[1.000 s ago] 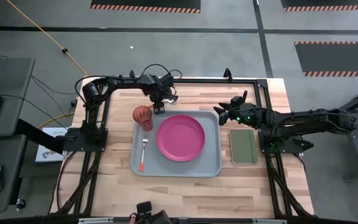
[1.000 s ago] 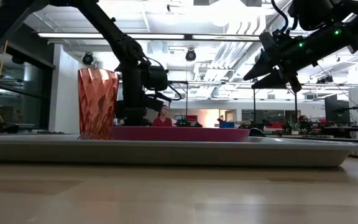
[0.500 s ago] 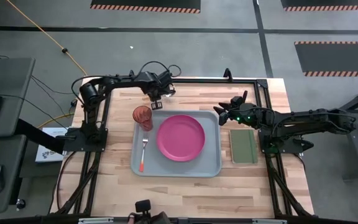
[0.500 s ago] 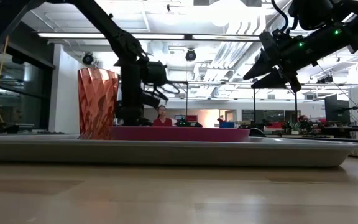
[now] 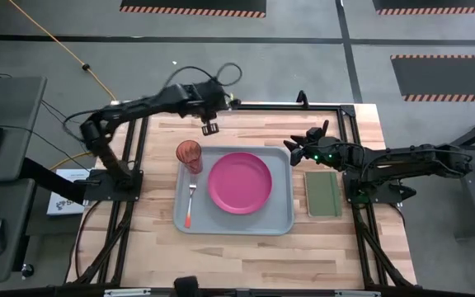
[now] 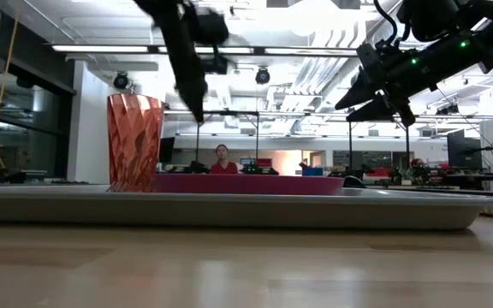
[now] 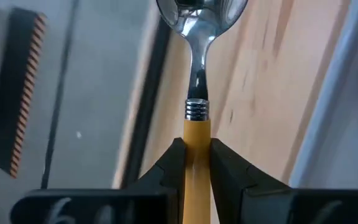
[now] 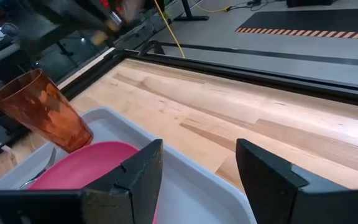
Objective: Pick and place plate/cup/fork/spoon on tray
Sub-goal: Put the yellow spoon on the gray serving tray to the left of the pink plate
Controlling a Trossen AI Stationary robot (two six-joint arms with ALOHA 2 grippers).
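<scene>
My left gripper [image 5: 209, 128] hangs high over the table beyond the tray's far edge, shut on a spoon [image 7: 196, 74] with a yellow handle and a shiny metal bowl. The pale blue-grey tray [image 5: 283, 223] carries the pink plate [image 5: 239, 182] in its middle. On its far left stands the red-orange cup [image 5: 190, 154], upright, and an orange-handled fork [image 5: 190, 202] lies flat along its left side. My right gripper [image 5: 298, 147] waits open above the tray's far right corner, holding nothing. My left gripper pinches the spoon's yellow handle [image 7: 196, 134] between its two fingers, just behind the ribbed metal collar. The spoon runs on ahead of the fingers in line with them, bowl foremost. It is lifted clear of the table as the gripper slants downward.
A flat dark-green pad [image 5: 322, 193] lies on the wood right of the tray. Bare wooden table runs along the far edge and the near edge. The black frame rails [image 5: 138, 148] border the table's sides.
My left gripper was low on the table just beyond the tray's far edge, where the spoon lay. It has taken hold of the spoon and risen steeply, tipping less steeply downward, so the spoon is now lifted clear of the wood.
</scene>
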